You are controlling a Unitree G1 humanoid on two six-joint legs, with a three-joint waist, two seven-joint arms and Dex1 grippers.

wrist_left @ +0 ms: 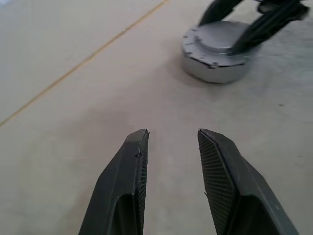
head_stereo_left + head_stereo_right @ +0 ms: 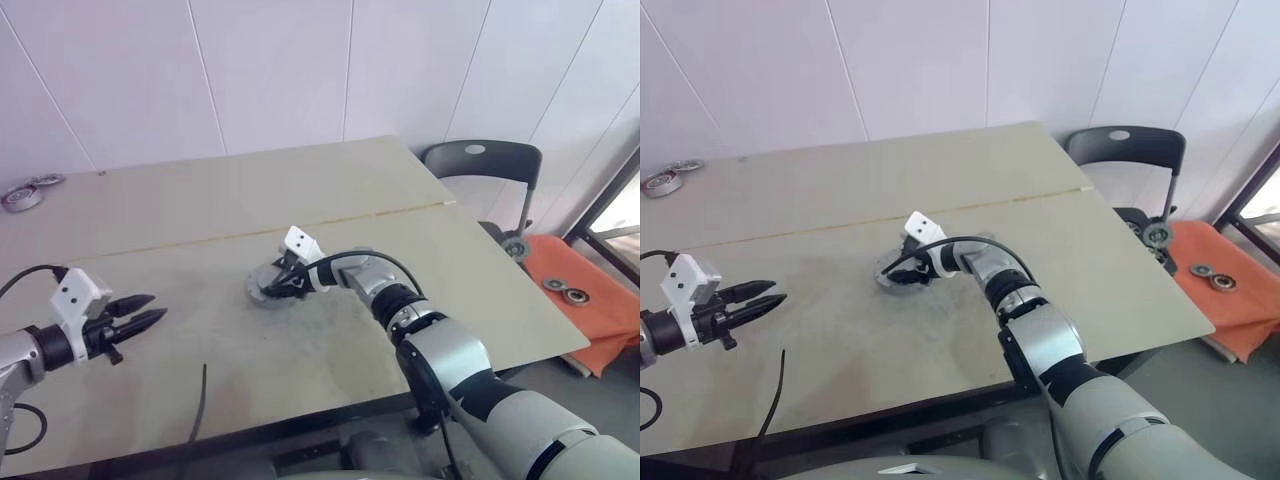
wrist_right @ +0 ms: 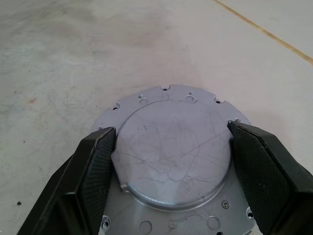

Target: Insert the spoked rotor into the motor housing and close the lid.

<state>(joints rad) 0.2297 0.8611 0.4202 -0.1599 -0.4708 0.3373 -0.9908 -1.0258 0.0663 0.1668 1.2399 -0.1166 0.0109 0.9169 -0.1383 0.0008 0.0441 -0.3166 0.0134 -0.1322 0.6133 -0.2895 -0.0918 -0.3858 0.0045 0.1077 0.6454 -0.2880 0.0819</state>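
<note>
Looking down from the head views: motor housing sits on the pale bench just on the near side of the bench's yellowish seam, its silvery lid on top. Right gripper is at the housing, jaws to either side of the raised disc on its lid. Left gripper hangs over bare bench well to the left of the housing, jaws a little apart, nothing between them. Roll of tape lies at the far left edge of the bench, well away from the housing; dark chair stands beyond the housing's right. Left wrist view: black fingers parted over bare bench, housing ahead of them with the right gripper's fingers on it. Right wrist view: both fingers flank the lid's raised round disc, touching or nearly touching its edge; cannot tell whether they press.
</note>
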